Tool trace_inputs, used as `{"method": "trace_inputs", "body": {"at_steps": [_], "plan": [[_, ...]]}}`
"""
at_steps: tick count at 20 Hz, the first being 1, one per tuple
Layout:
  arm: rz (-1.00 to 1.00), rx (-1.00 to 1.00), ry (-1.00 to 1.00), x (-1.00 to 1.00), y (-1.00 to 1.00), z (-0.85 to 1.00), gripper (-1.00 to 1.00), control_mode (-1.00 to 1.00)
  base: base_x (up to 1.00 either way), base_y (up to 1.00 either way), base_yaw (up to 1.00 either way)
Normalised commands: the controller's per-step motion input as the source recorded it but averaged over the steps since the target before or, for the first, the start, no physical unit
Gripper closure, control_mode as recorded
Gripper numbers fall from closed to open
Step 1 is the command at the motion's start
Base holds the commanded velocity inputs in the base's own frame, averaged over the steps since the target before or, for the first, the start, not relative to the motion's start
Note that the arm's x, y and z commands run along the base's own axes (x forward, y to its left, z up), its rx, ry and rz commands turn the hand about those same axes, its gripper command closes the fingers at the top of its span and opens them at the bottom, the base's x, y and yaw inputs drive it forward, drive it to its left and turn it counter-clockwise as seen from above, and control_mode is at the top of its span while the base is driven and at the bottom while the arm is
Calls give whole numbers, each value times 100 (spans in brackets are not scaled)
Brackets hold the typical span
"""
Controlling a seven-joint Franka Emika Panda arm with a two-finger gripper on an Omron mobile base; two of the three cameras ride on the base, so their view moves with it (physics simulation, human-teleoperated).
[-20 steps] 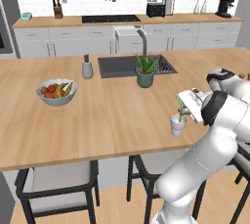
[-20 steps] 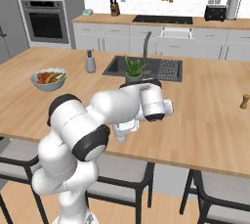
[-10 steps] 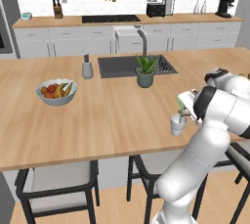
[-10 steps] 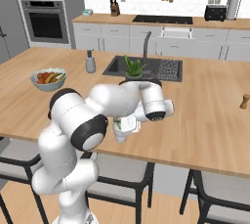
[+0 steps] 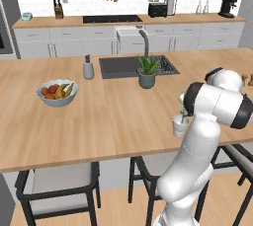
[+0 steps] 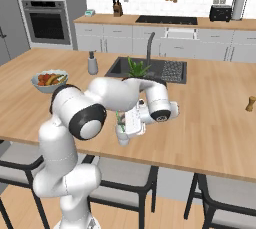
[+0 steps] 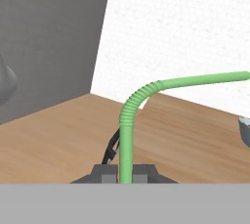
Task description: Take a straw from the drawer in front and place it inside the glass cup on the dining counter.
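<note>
The thin green straw (image 7: 128,120) with its bent tip stands pinched between my gripper's (image 7: 126,173) two dark fingertips. In the right base view the gripper (image 6: 124,121) is shut on the straw (image 6: 119,117) just above the small glass cup (image 6: 122,135). That cup stands near the front edge of the light-wood dining counter (image 6: 215,123). From the left base view the straw (image 5: 182,112) reaches down to the rim of the glass cup (image 5: 180,126); whether its lower end is inside I cannot tell. My forearm hides most of the hand. The drawer is open under the back counter.
On the counter (image 5: 99,121) stand a fruit bowl (image 5: 57,93), a grey dispenser (image 5: 88,68), a potted plant (image 5: 147,74) and the dark sink (image 5: 123,65) with its faucet. A small pepper mill (image 6: 249,104) stands at the right. Stools (image 5: 59,185) sit under the front edge.
The arm's elbow has swung a little while the hand stays over the cup with the straw. Cup and base have not moved.
</note>
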Motion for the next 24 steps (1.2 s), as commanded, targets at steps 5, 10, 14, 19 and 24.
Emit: {"method": "trace_inputs", "body": {"at_steps": [5,10,14,19,24], "plan": [[0,0,0,9,0,-11,100,-100,0,0,0],[1,0,0,7,0,-9,100,-100,0,0,0],[1,0,0,8,0,-7,100,-100,0,0,0],[1,0,0,10,0,-11,100,-100,0,0,0],[2,0,0,5,0,-17,100,-100,0,0,0]]}}
